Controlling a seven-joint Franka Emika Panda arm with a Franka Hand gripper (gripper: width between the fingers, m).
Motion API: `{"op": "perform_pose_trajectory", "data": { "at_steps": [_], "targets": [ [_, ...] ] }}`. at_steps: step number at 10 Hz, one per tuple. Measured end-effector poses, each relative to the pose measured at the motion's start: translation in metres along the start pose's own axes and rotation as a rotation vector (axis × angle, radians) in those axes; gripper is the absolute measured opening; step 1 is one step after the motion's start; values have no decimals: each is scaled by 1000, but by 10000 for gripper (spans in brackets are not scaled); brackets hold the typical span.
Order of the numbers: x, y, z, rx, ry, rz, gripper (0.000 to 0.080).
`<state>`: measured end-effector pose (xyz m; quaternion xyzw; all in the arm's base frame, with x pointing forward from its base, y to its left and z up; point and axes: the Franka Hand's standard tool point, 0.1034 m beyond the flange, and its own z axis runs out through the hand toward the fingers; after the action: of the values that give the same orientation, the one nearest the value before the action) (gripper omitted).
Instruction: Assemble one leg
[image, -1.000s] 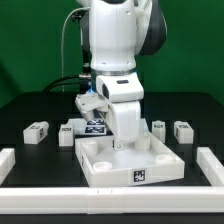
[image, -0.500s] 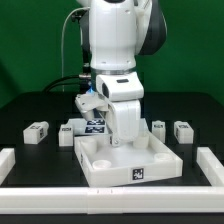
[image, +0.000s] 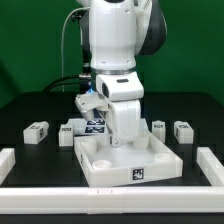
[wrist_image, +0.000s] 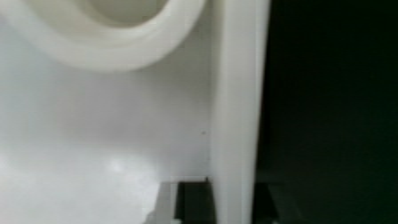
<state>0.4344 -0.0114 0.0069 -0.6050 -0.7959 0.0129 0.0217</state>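
Several legs, small white blocks with tags, lie on the black table: two at the exterior view's left (image: 36, 131) (image: 72, 131) and two at its right (image: 158, 128) (image: 183, 130). None is held. My gripper (image: 120, 144) is down inside the large white square panel (image: 150, 162), at its back wall. In the wrist view my gripper (wrist_image: 231, 198) has a dark finger (wrist_image: 192, 204) on each side of the panel's thin upright wall (wrist_image: 233, 100), close against it. A round corner socket (wrist_image: 121, 25) shows beside the wall.
A tagged flat piece (image: 93, 126) lies behind the panel, beside my arm. A white rail (image: 110, 190) runs along the table's front, with side rails at the left (image: 8, 160) and right (image: 212, 165).
My gripper has closed onto the panel's wall; the panel and the legs have not moved.
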Motion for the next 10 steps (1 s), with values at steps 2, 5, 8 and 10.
{"op": "perform_pose_trajectory", "data": {
  "at_steps": [2, 5, 8, 10],
  "targets": [
    [-7, 19, -1, -23, -5, 40, 54],
    [-7, 30, 0, -65, 1, 189, 54],
    [29, 34, 1, -77, 16, 294, 54],
    [31, 35, 1, -74, 15, 287, 54]
  ]
}}
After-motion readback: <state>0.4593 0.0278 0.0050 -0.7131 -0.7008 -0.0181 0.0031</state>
